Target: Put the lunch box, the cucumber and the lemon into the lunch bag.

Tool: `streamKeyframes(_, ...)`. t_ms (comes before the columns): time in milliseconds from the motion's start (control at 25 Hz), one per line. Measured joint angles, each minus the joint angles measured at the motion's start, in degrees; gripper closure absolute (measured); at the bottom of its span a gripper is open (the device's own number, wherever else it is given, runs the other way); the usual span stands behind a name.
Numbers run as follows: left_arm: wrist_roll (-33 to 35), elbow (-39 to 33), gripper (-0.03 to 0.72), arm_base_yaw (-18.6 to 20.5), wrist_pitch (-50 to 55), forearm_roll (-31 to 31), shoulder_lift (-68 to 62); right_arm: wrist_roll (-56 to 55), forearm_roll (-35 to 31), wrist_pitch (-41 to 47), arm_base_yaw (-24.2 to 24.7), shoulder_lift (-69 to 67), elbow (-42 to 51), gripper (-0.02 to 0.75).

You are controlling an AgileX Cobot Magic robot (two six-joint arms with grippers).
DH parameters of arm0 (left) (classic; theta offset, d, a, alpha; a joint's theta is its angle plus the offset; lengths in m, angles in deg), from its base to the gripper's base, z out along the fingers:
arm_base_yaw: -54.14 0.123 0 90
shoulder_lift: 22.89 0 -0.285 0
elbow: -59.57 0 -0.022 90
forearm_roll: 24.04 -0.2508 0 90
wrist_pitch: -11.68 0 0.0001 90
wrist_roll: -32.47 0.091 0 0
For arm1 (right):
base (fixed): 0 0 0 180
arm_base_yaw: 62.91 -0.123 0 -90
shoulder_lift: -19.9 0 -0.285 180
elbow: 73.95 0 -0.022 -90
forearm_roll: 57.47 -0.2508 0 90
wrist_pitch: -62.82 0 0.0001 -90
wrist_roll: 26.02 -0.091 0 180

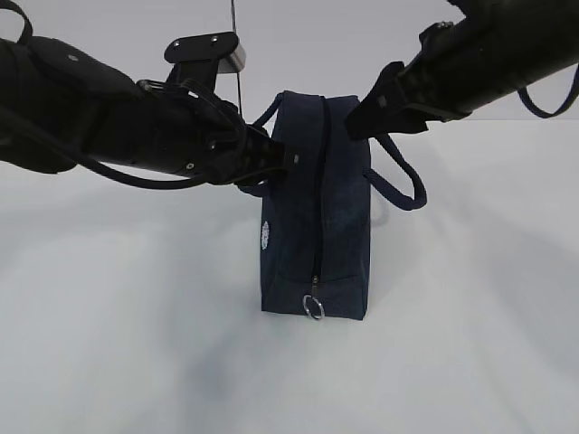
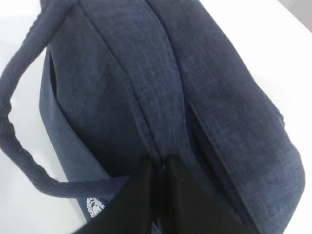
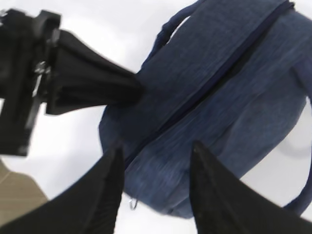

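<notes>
Black left gripper (image 2: 158,195) is clenched on the top seam of the dark navy boxy fabric lunch bag (image 1: 315,217), pinching soft cloth that looks light and floppy. Opposite it, the right gripper (image 3: 156,187) hangs spread above the bag's other upper edge, grasping nothing. Beyond both, the white table (image 1: 136,362) offers free room all around.

Even, diffuse light from above leaves the white counter (image 1: 109,344) bright, nearly washed out toward 12 o'clock. A soft grey shadow pools around the lunch bag (image 1: 317,217). Both wrist views are soft: the near black jaws blur, though the fabric weave shows.
</notes>
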Motion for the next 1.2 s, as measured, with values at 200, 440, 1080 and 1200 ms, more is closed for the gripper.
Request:
streamKeyframes(200,0.0,0.0,0.673,0.0,0.04,0.0,0.0,-0.25,-0.28,0.88,0.0,5.64,5.81,0.402)
streamKeyframes(440,0.0,0.0,0.673,0.0,0.04,0.0,0.0,5.54,-7.26,0.66,0.0,12.53,17.29,0.402)
streamKeyframes(1080,0.0,0.0,0.673,0.0,0.04,0.0,0.0,39.87,-26.32,6.6,0.04,16.87,37.29,0.402)
streamKeyframes(1200,0.0,0.0,0.673,0.0,0.04,0.0,0.0,44.23,-27.26,6.83,0.04,16.87,38.81,0.402)
